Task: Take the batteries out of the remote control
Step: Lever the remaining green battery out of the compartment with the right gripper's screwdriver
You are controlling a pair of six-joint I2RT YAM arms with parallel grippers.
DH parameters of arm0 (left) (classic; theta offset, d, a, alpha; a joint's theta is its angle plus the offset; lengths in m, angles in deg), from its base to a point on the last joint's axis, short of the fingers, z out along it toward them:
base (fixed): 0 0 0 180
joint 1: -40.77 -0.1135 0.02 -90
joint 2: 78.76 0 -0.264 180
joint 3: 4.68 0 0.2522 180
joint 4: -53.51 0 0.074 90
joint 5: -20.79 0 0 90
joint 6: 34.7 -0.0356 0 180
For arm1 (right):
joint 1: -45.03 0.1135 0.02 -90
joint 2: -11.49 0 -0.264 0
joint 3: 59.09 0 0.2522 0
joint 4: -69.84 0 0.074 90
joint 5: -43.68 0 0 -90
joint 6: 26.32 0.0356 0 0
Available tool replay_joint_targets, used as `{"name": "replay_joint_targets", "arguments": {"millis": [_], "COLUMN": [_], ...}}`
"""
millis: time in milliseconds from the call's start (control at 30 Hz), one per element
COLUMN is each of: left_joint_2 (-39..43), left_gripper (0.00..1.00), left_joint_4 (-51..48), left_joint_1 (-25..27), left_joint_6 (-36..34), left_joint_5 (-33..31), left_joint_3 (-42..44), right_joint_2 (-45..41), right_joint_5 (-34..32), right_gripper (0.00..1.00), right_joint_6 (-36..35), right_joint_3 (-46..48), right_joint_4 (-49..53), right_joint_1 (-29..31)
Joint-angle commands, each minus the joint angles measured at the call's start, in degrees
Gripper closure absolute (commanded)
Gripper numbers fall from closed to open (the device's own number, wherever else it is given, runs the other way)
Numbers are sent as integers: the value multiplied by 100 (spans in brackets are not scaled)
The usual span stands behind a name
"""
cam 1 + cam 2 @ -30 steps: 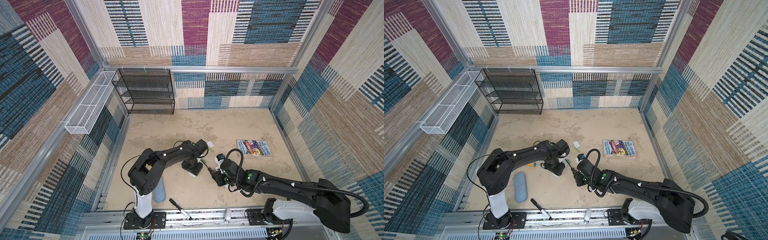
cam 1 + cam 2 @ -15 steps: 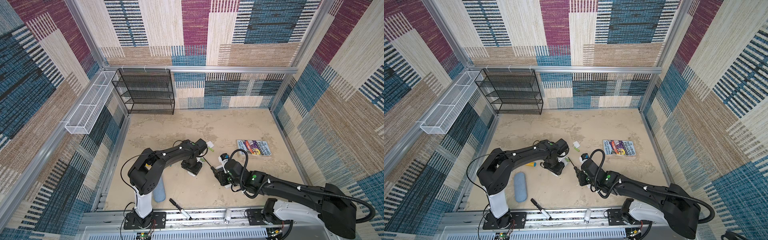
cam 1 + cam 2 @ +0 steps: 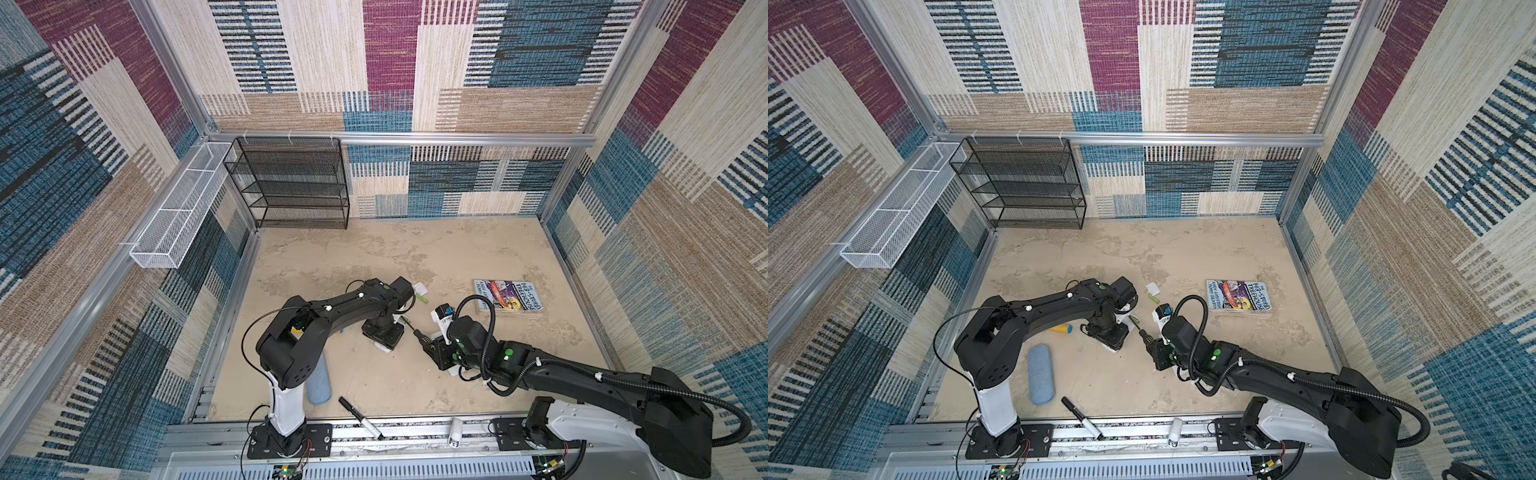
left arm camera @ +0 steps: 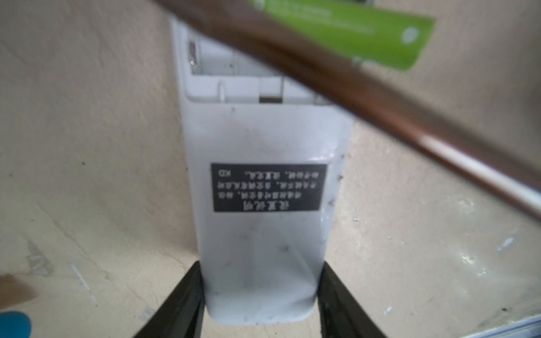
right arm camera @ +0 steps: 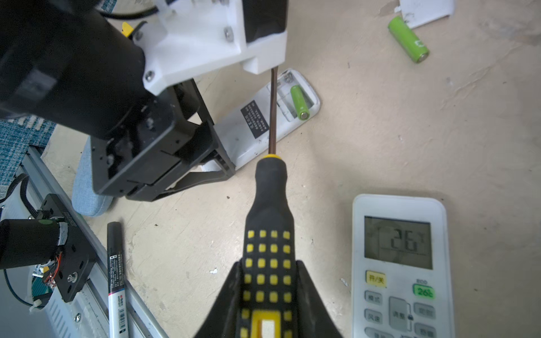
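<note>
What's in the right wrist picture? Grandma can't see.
The right hand grips a black-and-yellow screwdriver, its shaft over a white remote with a green battery in its open compartment. The left hand clamps that remote; a second green battery lies loose.

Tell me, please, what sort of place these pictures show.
Probably a robot test cell, not a home: a left arm and right arm bolted to an aluminium rail, patterned panels walling in the tabletop, staged props like a mesh shelf and book.

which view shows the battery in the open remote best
The right wrist view: the green battery lies sharp and whole in the open remote. The left wrist view blurs it behind the screwdriver shaft; both top views show a mere speck.
</note>
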Motion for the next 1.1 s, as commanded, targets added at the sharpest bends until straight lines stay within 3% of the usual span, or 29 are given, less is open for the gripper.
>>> {"name": "replay_joint_targets", "arguments": {"millis": [0,533,1067], "left_joint_2": [-36,-98,98], "left_gripper": [48,48,48], "left_joint_4": [-39,-38,-18], "left_joint_1": [-7,-40,-103], "left_joint_6": [-72,-41,-54], "left_joint_5": [187,633,725], "left_joint_3": [-60,-145,-113], "right_joint_2": [-92,-481,-133], "right_joint_5": [52,-448,-568], "right_gripper": [100,100,100], "right_joint_6": [174,652,830], "right_joint_3": [202,970,1188], "right_joint_4": [-545,-1134,-1439], "right_joint_1": [5,-2,-142]}}
